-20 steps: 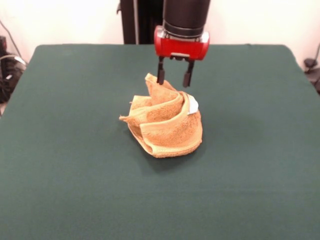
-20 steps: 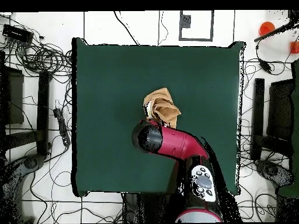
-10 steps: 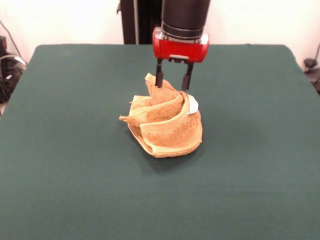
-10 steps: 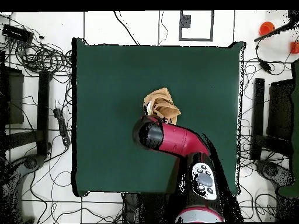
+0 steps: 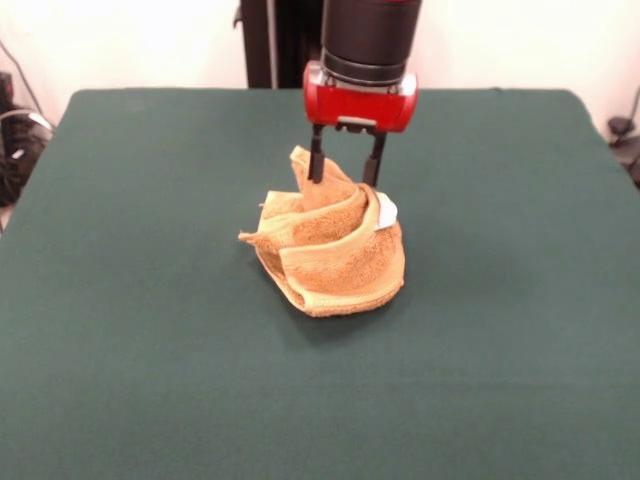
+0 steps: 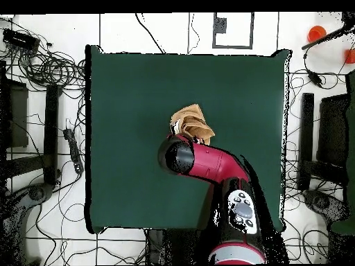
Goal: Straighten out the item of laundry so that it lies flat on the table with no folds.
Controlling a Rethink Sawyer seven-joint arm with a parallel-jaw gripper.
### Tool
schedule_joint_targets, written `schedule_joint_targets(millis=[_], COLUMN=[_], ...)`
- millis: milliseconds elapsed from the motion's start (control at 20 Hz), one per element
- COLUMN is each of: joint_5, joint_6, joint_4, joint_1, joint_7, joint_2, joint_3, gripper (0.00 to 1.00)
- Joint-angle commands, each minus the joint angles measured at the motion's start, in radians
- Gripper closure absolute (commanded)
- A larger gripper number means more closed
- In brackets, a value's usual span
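Jaws [image 5: 345, 172] spread astride the crumpled, folded golden-tan towel's [image 5: 335, 250] peak.

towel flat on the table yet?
No. In the front view the towel sits in a bunched, folded heap on the table, open claw at its top.

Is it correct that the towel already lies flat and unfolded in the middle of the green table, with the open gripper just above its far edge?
Not quite. The towel is not flat: the front view shows it bunched into a crumpled heap of folds. The rest holds: it sits about mid-table, and the open gripper is at the heap's far, upper edge.
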Motion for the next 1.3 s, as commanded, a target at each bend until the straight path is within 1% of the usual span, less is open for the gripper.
schedule_joint_targets(millis=[50, 550, 900, 1300], joint_5=[0.022, 0.029, 0.029, 0.019], joint_6=[0.076, 0.027, 0.021, -0.038], joint_4=[-0.015, 0.021, 0.008, 0.025], joint_1=[0.028, 0.027, 0.018, 0.008], joint_7=[0.170, 0.190, 0.181, 0.183], joint_2=[0.021, 0.025, 0.038, 0.053], joint_3=[0.053, 0.070, 0.083, 0.096], gripper=[0.00, 0.00, 0.00, 0.00])
